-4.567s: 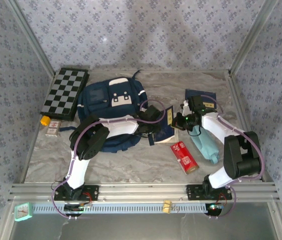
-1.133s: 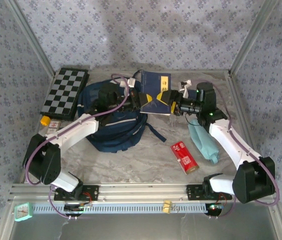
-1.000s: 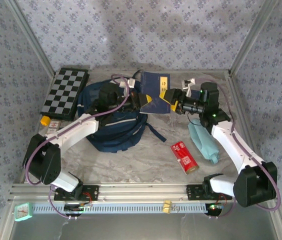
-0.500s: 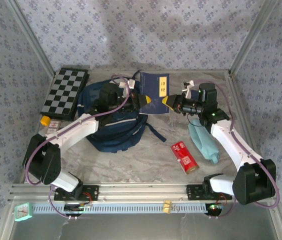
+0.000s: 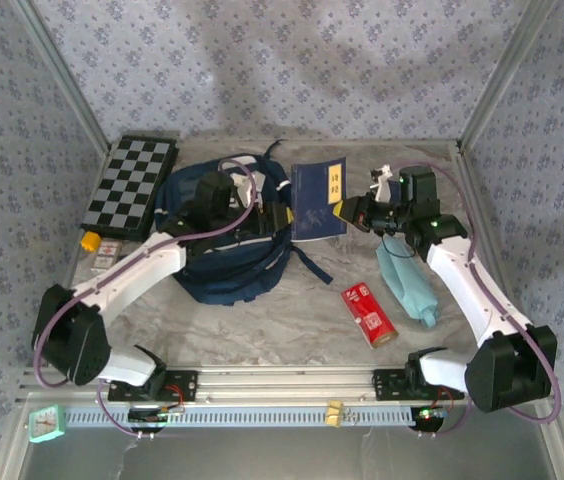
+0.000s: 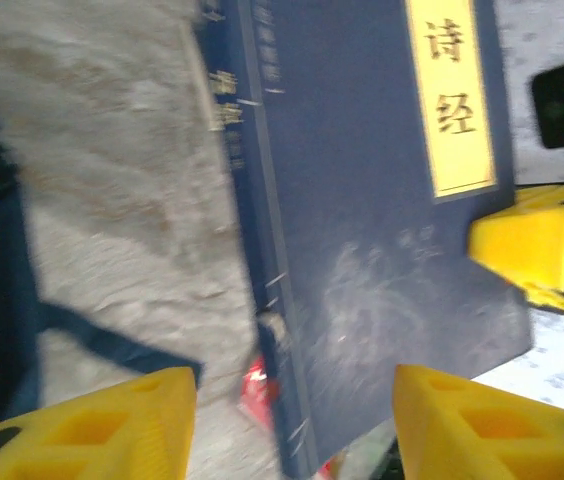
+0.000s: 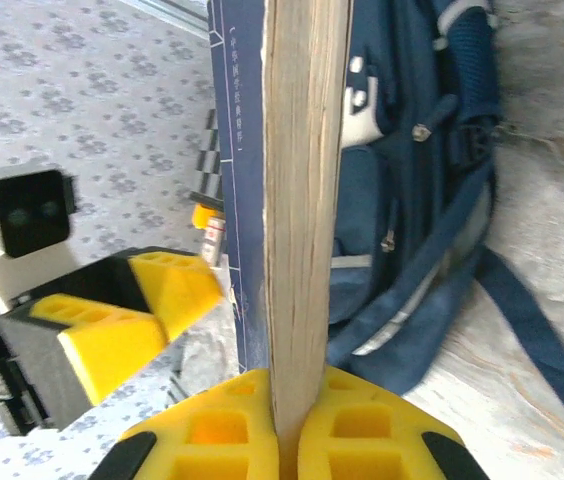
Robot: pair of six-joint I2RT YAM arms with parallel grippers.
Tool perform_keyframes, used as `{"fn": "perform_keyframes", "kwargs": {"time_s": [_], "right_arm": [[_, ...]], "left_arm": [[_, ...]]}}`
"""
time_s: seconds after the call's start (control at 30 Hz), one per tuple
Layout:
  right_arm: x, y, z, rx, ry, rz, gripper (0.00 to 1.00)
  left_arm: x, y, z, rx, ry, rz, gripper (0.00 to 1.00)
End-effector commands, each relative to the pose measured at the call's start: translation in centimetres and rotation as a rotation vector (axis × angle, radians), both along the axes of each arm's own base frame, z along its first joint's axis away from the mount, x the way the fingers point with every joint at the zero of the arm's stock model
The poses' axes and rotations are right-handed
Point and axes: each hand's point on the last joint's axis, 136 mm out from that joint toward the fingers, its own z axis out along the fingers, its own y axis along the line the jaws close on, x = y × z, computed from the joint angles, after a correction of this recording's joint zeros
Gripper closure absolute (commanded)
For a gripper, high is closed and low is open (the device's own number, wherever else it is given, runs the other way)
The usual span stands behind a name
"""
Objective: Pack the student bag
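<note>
Student bag (image 5: pixel 237 265): lies flat on the table (image 5: pixel 262 335), left of centre, with its white patches at the far end. One dark strap trails off its right side onto the bare table. We take the bag as our landmark.

Right pincer (image 5: pixel 345 210): right of the bag, reaching toward it. It is clamped on a navy book (image 5: pixel 317 200) at the book's right-hand edge. In the right wrist view the book stands edge-on, its page block pinched between the two yellow fingers (image 7: pixel 232 420), and the bag lies beyond it.

Book: just right of the bag's upper half, cover toward the overhead camera, yellow title label near its far right corner. We cannot tell whether its far edge rests on the table.

Left pincer (image 5: pixel 280 216): at the bag's right edge, with its arm crossing over the bag. The jaws stand apart. In the left wrist view its yellow fingers (image 6: pixel 112 420) sit wide on either side, and the book's near corner hangs in the gap between them. We see no contact with either finger.

Other items, placed from the bag:
- checkerboard (image 5: pixel 130 186), just left of it, at the far left of the table
- small yellow piece (image 5: pixel 89 241) and a small flat pack (image 5: pixel 107 256), left of it, nearer than the board
- red packet (image 5: pixel 369 314), well to its right and nearer us
- teal cloth bundle (image 5: pixel 410 285), further right, beside the red packet and under the right arm
</note>
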Motion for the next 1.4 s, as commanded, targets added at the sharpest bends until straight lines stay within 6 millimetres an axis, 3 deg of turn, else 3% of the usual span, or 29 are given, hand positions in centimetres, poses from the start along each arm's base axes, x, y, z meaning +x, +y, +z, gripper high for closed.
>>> {"fn": "perform_keyframes", "kwargs": {"time_s": [0.0,0.07,0.2,0.43,0.63,0.77,0.9,1.1,1.23,1.37], "right_arm": [[-0.9,-1.0,-0.8,-0.075,-0.007,-0.007,1.00],[-1.3,-1.3,-2.5,-0.095,0.035,-0.017,1.00],[-1.9,-1.5,-4.8,-0.097,0.079,-0.023,1.00],[-1.9,-2.0,-6.5,-0.097,0.104,-0.051,1.00],[-1.8,-2.2,-6.2,-0.089,0.101,-0.056,1.00],[-1.9,-2.4,-6.3,-0.088,0.106,-0.060,1.00],[-1.9,-2.5,-6.3,-0.081,0.110,-0.062,1.00],[-1.9,-2.9,-6.1,-0.078,0.104,-0.076,1.00],[-2.0,-3.3,-6.1,-0.072,0.107,-0.086,1.00],[-1.9,-3.5,-6.1,-0.062,0.103,-0.089,1.00]], "left_arm": [[-0.9,4.9,-3.8,0.335,-0.034,0.045,0.39],[-1.1,7.2,-6.1,0.489,-0.023,0.064,0.36],[-1.6,9.5,-9.7,0.691,0.002,0.033,0.28],[-1.5,9.4,-13.1,1.009,-0.111,-0.074,0.24],[-0.3,9.3,-15.5,1.096,-0.107,-0.094,0.23],[1.4,9.9,-15.7,1.162,-0.139,-0.033,0.21],[2.5,8.6,-15.6,1.104,-0.155,-0.045,0.34],[4.0,7.8,-16.1,1.044,-0.121,-0.041,0.68],[4.2,6.8,-16.3,1.005,-0.110,-0.072,0.72],[4.6,6.1,-16.4,0.993,-0.108,-0.081,0.86]]}}
